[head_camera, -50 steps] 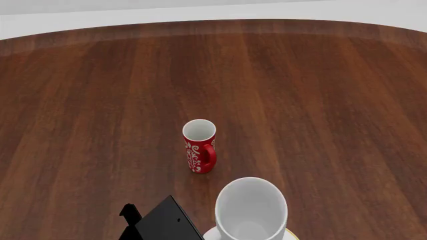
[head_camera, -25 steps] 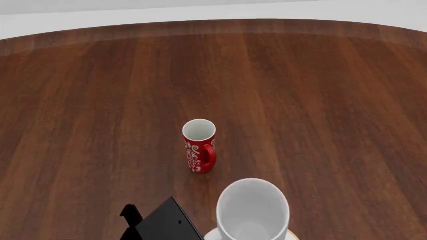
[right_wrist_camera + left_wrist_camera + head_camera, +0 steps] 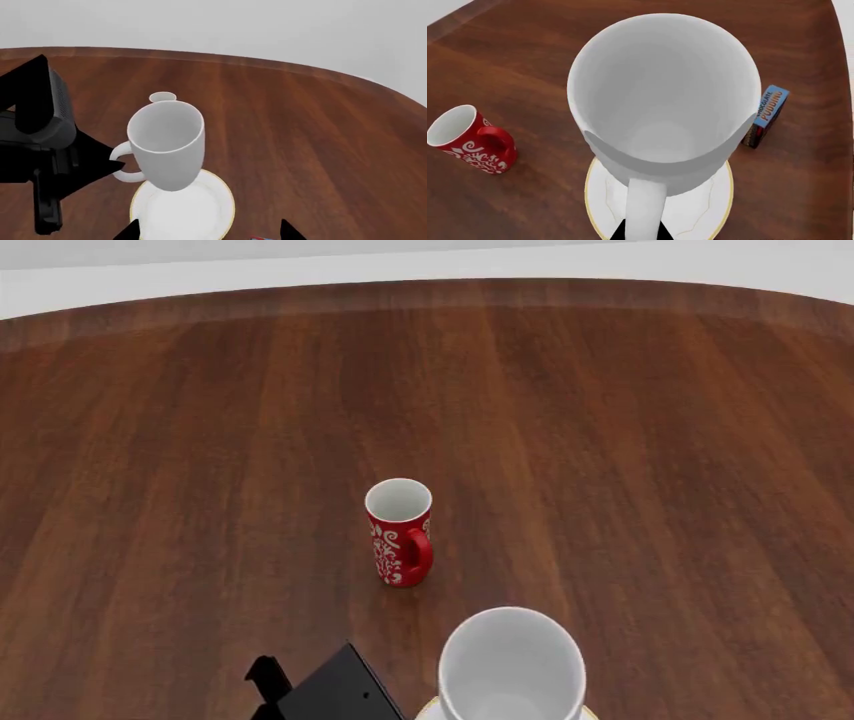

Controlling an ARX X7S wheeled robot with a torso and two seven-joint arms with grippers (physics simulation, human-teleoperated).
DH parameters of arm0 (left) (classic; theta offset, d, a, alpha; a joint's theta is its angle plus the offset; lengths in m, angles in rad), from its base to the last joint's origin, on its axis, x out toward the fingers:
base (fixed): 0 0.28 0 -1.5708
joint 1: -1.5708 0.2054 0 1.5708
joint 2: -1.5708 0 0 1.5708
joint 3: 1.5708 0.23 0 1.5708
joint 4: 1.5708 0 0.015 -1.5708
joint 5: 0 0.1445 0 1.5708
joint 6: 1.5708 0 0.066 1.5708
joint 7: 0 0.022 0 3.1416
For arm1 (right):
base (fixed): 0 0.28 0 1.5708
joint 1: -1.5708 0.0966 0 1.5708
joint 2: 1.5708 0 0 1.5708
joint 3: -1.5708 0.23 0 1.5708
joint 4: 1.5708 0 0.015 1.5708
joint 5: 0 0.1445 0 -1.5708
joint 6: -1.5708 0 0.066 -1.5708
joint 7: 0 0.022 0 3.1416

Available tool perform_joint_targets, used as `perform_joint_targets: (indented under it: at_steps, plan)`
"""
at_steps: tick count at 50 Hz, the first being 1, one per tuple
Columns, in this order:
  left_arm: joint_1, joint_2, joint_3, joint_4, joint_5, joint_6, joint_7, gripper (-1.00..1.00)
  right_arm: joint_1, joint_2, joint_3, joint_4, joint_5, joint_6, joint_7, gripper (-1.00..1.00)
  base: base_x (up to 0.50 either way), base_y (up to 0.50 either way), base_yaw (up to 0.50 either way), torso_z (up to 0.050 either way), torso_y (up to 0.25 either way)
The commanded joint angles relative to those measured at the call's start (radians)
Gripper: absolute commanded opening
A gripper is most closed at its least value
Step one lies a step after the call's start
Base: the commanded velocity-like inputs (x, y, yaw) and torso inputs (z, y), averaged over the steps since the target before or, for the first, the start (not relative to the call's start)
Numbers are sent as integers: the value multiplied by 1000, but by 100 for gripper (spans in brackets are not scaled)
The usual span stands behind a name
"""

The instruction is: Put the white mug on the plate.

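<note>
Right wrist view: white mug (image 3: 167, 145) tilted over plate (image 3: 183, 210).

1. You have two mugs: one white mug (image 3: 167, 145), one red mug (image 3: 399, 533).
2. You have one plate (image 3: 183, 210).
3. You have one pudding box (image 3: 766, 116).
4. One table (image 3: 641, 440) bears them.

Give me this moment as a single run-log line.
phase: placing | left end effector: holding white mug by handle, above plate, tilted, not seated | red mug: upright on table | right end effector: open, idle
</note>
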Motion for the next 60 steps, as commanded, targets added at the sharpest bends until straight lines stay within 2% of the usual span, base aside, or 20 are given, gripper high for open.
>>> perform_joint_targets:
  at_steps: [1, 60]
  plan:
    - [-2, 2, -1, 3, -1, 2, -8, -100, -3, -7, -38, 1, -6, 14, -16, 100, 0, 0, 0, 0, 0]
    - [3, 29, 73, -73, 44, 60, 35, -100, 53, -65, -137, 63, 14, -9, -73, 100, 0, 0, 0, 0, 0]
